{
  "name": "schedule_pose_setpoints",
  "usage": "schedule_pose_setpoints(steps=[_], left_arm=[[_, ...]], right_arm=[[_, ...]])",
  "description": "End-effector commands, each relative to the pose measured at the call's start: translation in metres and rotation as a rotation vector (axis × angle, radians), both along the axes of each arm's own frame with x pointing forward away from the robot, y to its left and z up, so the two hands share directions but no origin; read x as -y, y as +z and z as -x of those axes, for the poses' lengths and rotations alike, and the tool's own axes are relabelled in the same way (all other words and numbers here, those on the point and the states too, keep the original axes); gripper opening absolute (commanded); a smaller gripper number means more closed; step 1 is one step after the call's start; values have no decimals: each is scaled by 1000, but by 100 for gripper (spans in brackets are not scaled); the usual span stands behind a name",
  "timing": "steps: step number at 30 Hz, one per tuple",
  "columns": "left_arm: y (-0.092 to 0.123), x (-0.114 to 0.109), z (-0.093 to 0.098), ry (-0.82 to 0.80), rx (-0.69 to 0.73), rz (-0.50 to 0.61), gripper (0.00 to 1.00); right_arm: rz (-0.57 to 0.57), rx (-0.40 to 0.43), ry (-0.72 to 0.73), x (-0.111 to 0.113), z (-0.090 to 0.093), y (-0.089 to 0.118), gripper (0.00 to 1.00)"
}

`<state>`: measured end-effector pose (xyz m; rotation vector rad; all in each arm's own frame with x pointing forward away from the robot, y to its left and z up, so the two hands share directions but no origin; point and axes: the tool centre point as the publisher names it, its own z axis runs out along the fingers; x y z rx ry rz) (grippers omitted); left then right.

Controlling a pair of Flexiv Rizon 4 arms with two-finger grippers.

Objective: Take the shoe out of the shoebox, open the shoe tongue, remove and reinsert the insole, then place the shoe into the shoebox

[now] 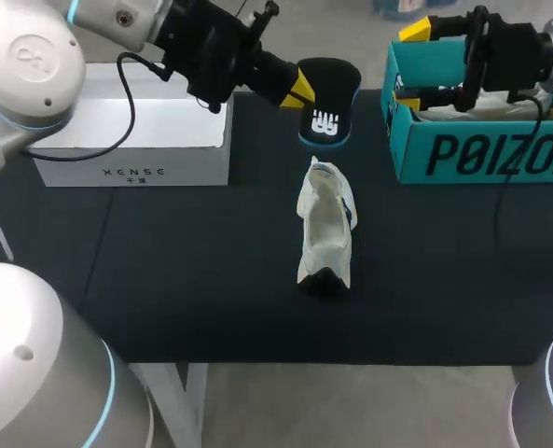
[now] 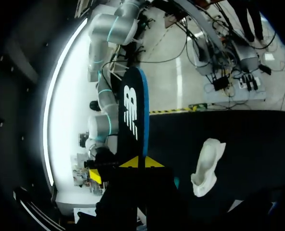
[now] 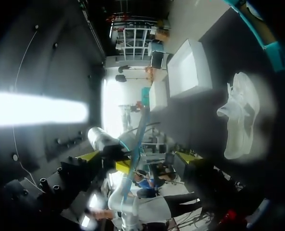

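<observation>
A white rectangular box (image 1: 131, 140) stands at ten o'clock, its content hidden. At twelve o'clock the dark blue-edged foam insole (image 1: 330, 107) is clamped by the left gripper (image 1: 304, 91). The white fabric shoe (image 1: 324, 224) is found at the centre, outside both boxes; the insole should be guided toe-first into its opening. At two o'clock pale contents are seen in the teal cardboard shoebox (image 1: 481, 154), whose wall is straddled by the spread-apart right gripper (image 1: 410, 65).

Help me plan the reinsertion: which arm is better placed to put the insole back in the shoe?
Left. The left gripper holds the insole just beyond the shoe; the right gripper sits at the shoebox wall.
</observation>
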<state>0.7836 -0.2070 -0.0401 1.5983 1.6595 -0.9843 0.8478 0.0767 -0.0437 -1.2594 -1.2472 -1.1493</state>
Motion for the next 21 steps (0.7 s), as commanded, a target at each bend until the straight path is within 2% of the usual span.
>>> schedule_pose_setpoints(steps=[1,5,13,15,19,21], left_arm=[[-10,16,-15,-19,56,-10,0],[-12,29,-27,3,145,-4,0],[-15,45,-34,36,159,50,0],[-16,47,-33,38,157,50,0],[-17,47,-30,40,145,50,0],[-17,47,-30,38,147,48,0]], right_arm=[[22,6,36,-8,-6,5,100],[29,8,64,-16,-7,5,100],[34,7,88,-26,-10,0,99],[32,5,90,-28,-11,-1,89],[33,3,97,-30,-12,-3,49],[32,-1,100,-30,-13,-5,38]])
